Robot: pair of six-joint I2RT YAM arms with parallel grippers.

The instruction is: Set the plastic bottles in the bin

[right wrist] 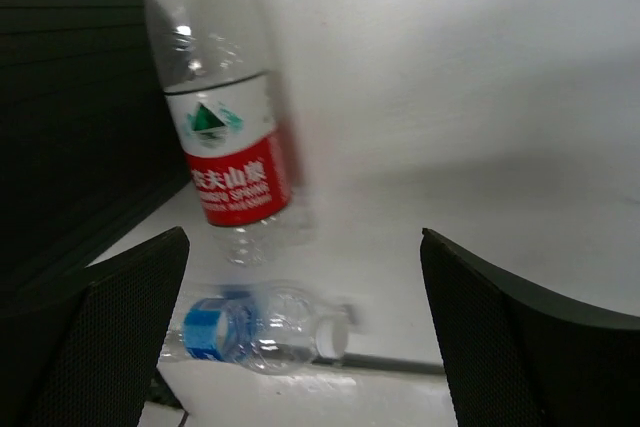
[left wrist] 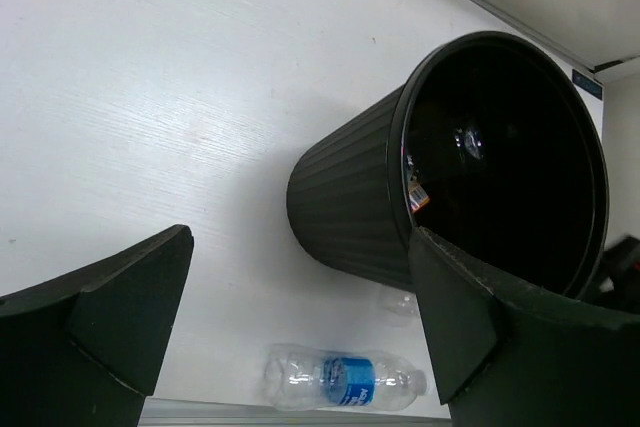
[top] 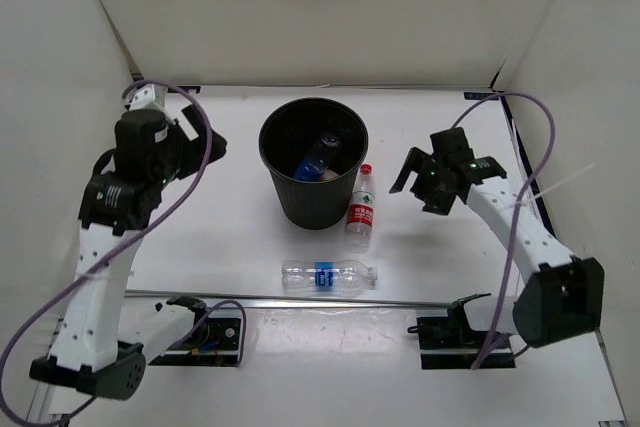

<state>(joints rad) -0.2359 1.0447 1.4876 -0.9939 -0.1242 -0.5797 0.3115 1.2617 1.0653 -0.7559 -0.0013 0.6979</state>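
Looking at the round black bin, I can see that at least one bottle with a blue label lies inside it already, with something else under it that I cannot make out. Two bottles are not yet in. The red-label bottle lies on its side just beside the bin, at its right side, so close that it seems to touch the wall. The blue-label bottle lies on its side in front of the bin, toward the arm bases and a little apart from it, with its cap pointing to the right. The left gripper hangs to the left of the bin and above its level, jaws spread wide with nothing between them. The right gripper is to the right of the bin, also spread wide and empty, and it faces the red-label bottle. Both bottles look empty, so I judge them very light, with thin clear walls that dent easily and a smooth round surface that can slip or roll. For the red-label one I would close the fingers across the body at the label, gently, because a push will roll it. For the blue-label one I would take the middle at the label, fingers across its length, so it cannot roll away.
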